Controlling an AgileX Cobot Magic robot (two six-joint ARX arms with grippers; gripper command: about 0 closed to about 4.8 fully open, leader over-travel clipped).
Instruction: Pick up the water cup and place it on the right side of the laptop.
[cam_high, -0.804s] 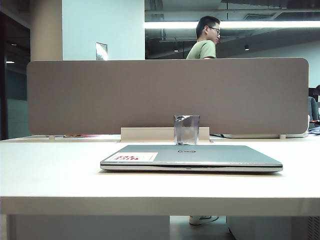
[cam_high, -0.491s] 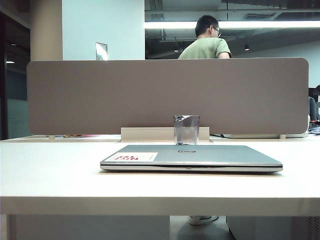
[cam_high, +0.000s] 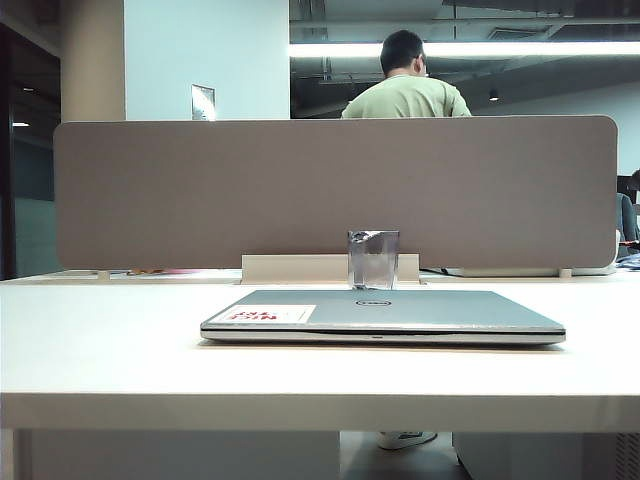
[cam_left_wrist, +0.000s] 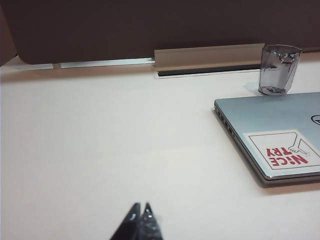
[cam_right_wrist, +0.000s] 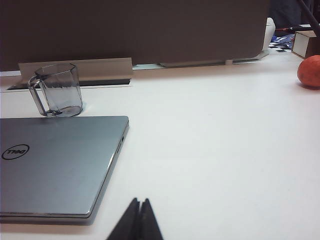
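1. The laptop (cam_high: 382, 316) lies closed and flat on the white worktop (cam_high: 100, 340), near the middle, its front edge toward the near edge of the worktop.
2. Its silver-grey lid bears a round Dell logo (cam_right_wrist: 15, 151) and a white sticker (cam_left_wrist: 281, 151) with red print reading "NiCE TRY".
3. The water cup (cam_high: 373, 259) stands upright on the worktop just behind the laptop's back edge, toward the far edge of the worktop, in front of a low beige cable tray (cam_high: 300, 268).
4. The cup is clear with a faint blue-grey tint and faceted walls (the right wrist view shows a thin handle (cam_right_wrist: 36, 97) on one side).
5. The left hand (cam_left_wrist: 140, 222) hangs over bare worktop on the left of the laptop, well apart from cup and laptop; its fingertips meet in a point, with nothing between them.
6. The right hand (cam_right_wrist: 138, 220) is over the worktop near the laptop's front right corner, its fingertips pressed together and holding nothing.
7. A grey partition (cam_high: 335, 190) runs along the far edge of the worktop; a man in a green shirt (cam_high: 405, 90) stands behind it.
8. An orange round object (cam_right_wrist: 309, 71) rests near the far right corner of the worktop.
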